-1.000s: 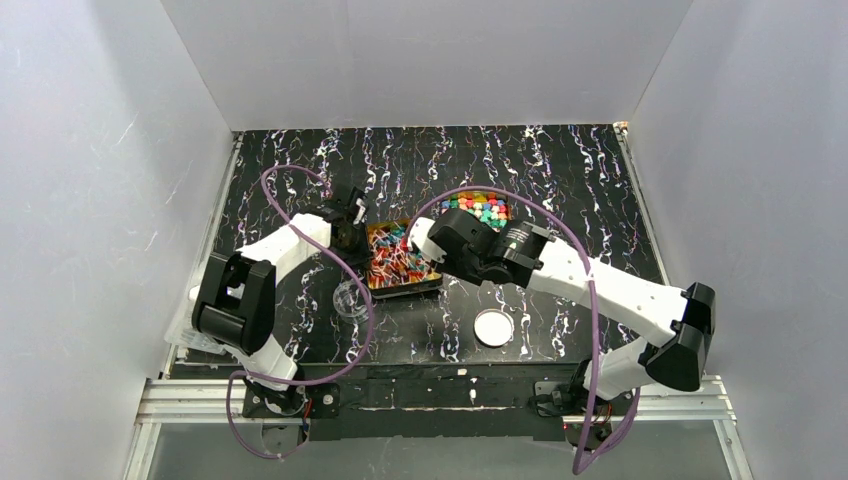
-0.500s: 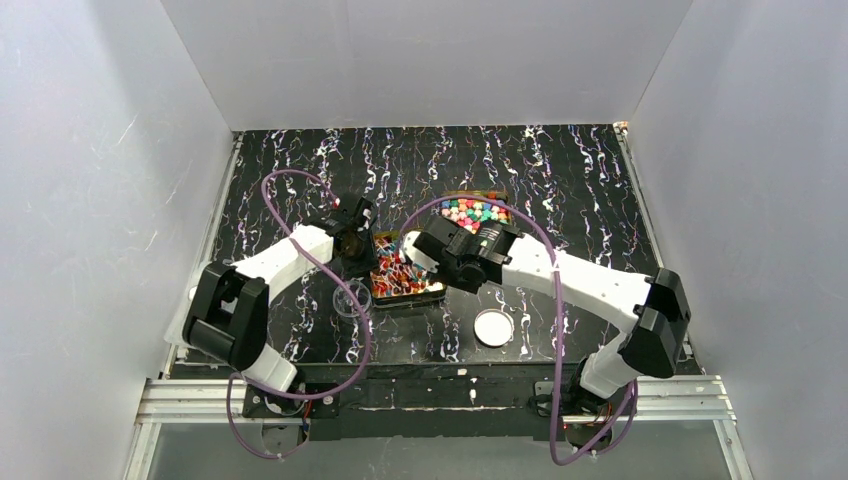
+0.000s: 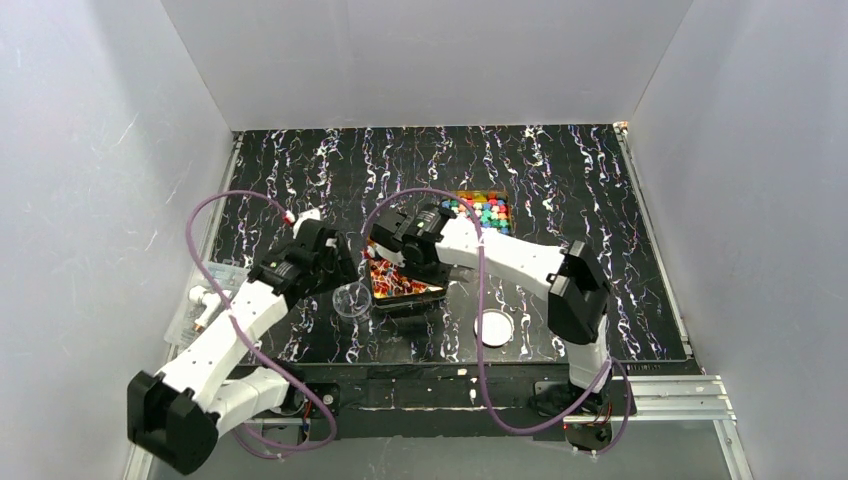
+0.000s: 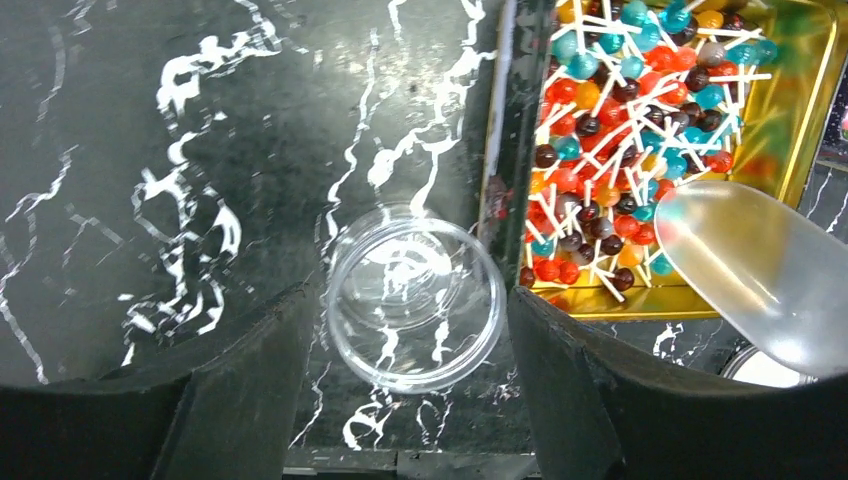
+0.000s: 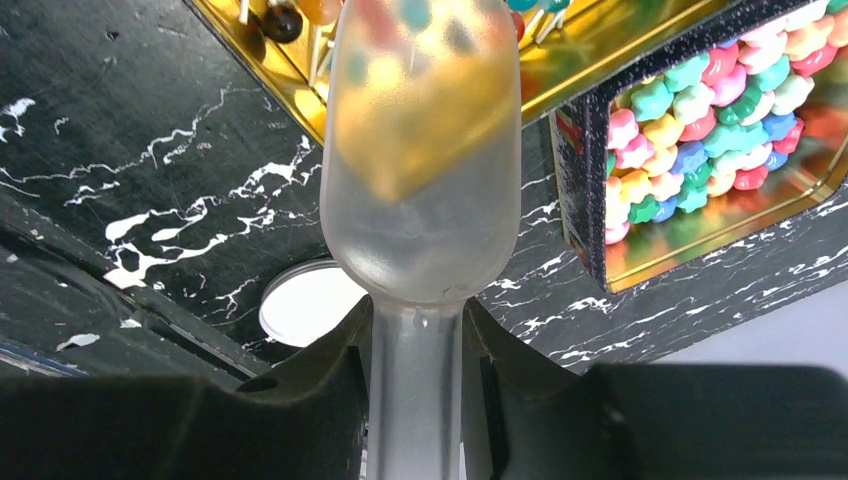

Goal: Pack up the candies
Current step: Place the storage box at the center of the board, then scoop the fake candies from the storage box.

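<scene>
While the clear cup (image 4: 415, 303) sits empty between my spread left jaws, my right jaws pinch the scoop (image 5: 420, 200) near it; no candies (image 5: 700, 140) are packed yet.

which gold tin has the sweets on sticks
The tin beside the clear cup: its round sweets have white sticks. The other tin holds stickless chunky sweets.

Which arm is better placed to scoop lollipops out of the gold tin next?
Right. The right claw grips the translucent scoop, whose bowl hangs over the lollipops in the gold tin. The left claw is open, flanking the clear round container, holding no tool.
</scene>
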`<state>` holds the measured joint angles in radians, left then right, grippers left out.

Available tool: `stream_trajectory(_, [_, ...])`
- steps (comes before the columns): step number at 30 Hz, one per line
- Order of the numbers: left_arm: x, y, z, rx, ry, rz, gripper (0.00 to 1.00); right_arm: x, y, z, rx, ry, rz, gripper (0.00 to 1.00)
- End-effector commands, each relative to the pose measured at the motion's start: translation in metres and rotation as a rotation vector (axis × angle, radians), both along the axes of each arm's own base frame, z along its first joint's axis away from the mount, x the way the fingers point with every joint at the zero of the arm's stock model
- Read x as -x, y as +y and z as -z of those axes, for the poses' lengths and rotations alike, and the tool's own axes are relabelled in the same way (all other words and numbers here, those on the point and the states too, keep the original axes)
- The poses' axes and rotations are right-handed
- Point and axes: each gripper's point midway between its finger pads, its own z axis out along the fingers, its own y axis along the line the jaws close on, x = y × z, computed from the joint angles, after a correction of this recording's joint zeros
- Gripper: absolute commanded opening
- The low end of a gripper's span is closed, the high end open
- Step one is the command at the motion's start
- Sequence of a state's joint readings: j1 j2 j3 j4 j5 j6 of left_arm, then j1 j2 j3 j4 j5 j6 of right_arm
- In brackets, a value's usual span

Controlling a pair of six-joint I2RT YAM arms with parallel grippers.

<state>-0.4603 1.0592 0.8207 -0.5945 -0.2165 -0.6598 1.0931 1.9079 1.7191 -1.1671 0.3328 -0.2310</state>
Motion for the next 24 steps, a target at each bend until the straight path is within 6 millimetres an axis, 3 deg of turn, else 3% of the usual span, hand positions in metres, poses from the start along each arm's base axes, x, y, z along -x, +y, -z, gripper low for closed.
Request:
stream_trajectory(1, [0.021, 0.032, -0.009, -0.055, -0.042, -0.115, 0.71, 0.0, 0.004, -0.009, 0.012, 0.022, 0.03, 0.01])
stream_trajectory(10, [0.041, 0.034, -0.038, 0.009, -0.129, -0.056, 0.77, -0.004, 0.02, 0.014, 0.061, 0.065, 0.06, 0.01])
stream_trajectory(24, [0.054, 0.042, -0.044, -0.025, -0.144, 0.004, 0.78, -0.019, 0.068, 0.048, 0.002, 0.083, 0.079, 0.01])
